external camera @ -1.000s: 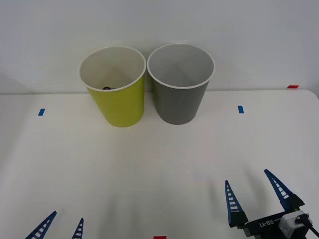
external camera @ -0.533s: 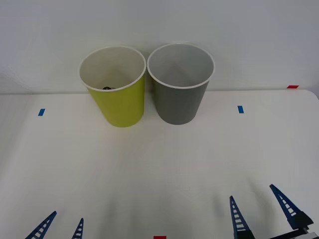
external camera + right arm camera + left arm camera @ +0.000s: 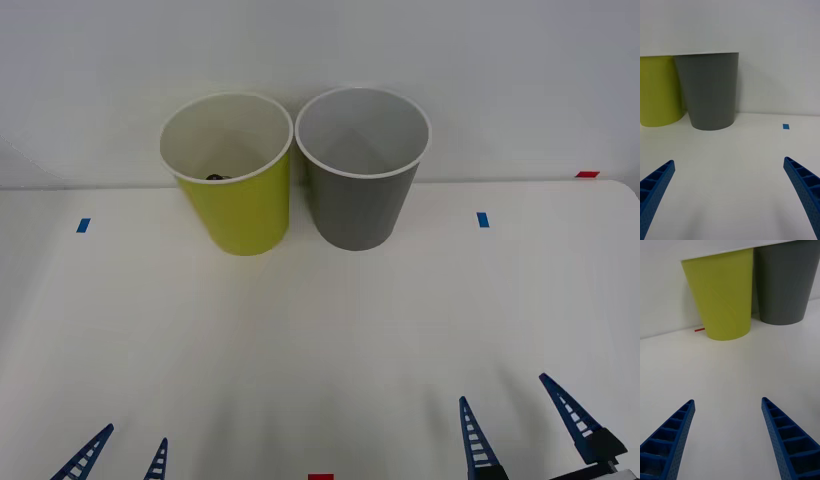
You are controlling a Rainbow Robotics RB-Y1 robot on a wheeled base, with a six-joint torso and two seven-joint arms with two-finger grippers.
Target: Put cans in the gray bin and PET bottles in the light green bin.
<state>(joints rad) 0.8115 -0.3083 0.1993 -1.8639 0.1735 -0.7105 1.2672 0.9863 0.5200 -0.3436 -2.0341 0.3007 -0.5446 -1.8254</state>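
Yellow-green, the light green bin point(image 3: 232, 175) stands touching the gray bin point(image 3: 361, 168) at the desk's point(image 3: 320, 330) far edge; something dark lies inside the green one; my right end effector point(image 3: 515, 430), spread open, has pulled back toward me since a second ago; my left end effector point(image 3: 115, 452) waits open, unmoved.

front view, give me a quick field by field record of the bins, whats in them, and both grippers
light green bin: upright at the table's far edge, on the robot's left of the pair
light green bin contents: a small dark object low inside, too little visible to identify
gray bin: upright, right beside the green one
gray bin contents: nothing visible inside
left gripper: open, empty, low at the near left edge
right gripper: open, empty, low at the near right edge
table: white, with blue tape marks
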